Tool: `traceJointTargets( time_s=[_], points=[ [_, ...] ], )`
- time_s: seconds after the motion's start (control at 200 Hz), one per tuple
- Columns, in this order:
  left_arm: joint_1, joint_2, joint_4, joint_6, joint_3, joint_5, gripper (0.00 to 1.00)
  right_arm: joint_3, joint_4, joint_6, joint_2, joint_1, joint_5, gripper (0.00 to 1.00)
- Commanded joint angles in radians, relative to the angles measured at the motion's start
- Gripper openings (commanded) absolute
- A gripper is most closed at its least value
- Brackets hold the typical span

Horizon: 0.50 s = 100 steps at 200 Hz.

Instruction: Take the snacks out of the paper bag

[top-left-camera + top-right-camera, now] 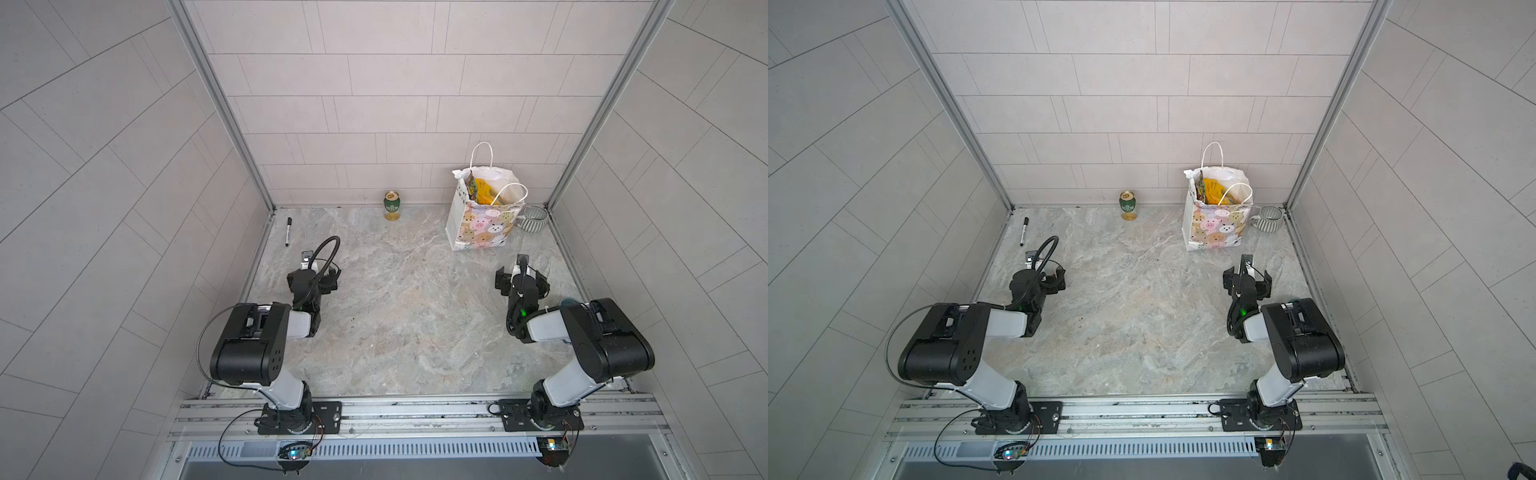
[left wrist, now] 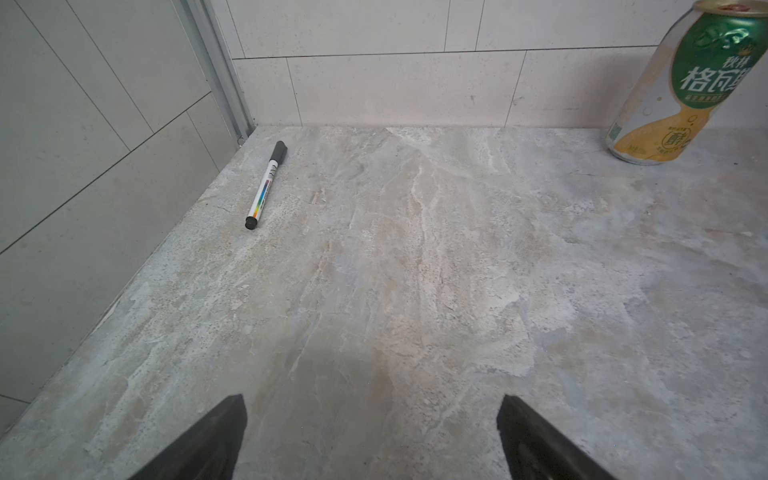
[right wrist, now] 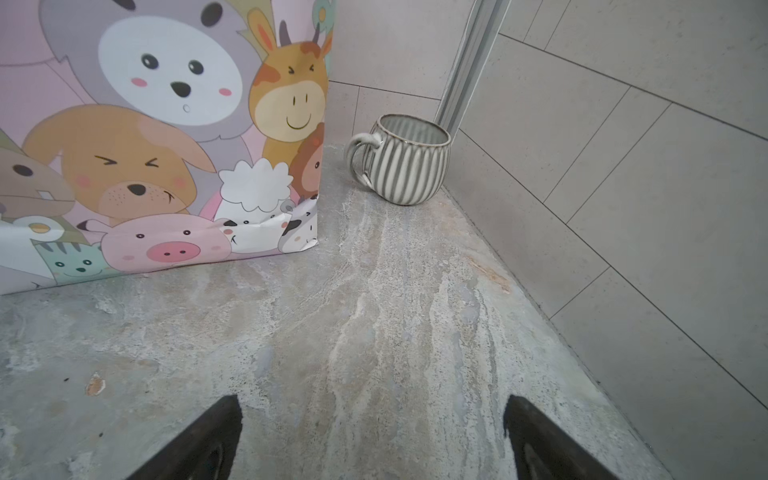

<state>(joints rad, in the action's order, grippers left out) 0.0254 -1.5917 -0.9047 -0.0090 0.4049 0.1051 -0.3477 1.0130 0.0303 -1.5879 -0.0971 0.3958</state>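
My left gripper and right gripper gape empty. Tugging snacks could tip the light bag onto the mug.

Green-and-gold can upright at the back, marker flat far left, striped mug upright far right.

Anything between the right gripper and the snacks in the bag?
Only bare table lies between the right gripper and the paper bag. The snacks sit inside the upright bag, behind its front wall, and the near cord handle arches over the mouth.
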Motion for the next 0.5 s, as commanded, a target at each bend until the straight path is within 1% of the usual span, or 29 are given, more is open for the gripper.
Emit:
traceJointTargets(
  time_s=[0.0,0.495],
  points=[
    [-0.004,0.007,-0.008,-0.007,-0.005,-0.001,1.0,-0.004,-0.004,0.002,0.001,0.0,-0.008,0.99],
    [-0.007,0.006,-0.003,-0.009,-0.001,-0.005,1.0,-0.001,-0.002,0.002,0.003,0.001,-0.008,1.0]
  ],
)
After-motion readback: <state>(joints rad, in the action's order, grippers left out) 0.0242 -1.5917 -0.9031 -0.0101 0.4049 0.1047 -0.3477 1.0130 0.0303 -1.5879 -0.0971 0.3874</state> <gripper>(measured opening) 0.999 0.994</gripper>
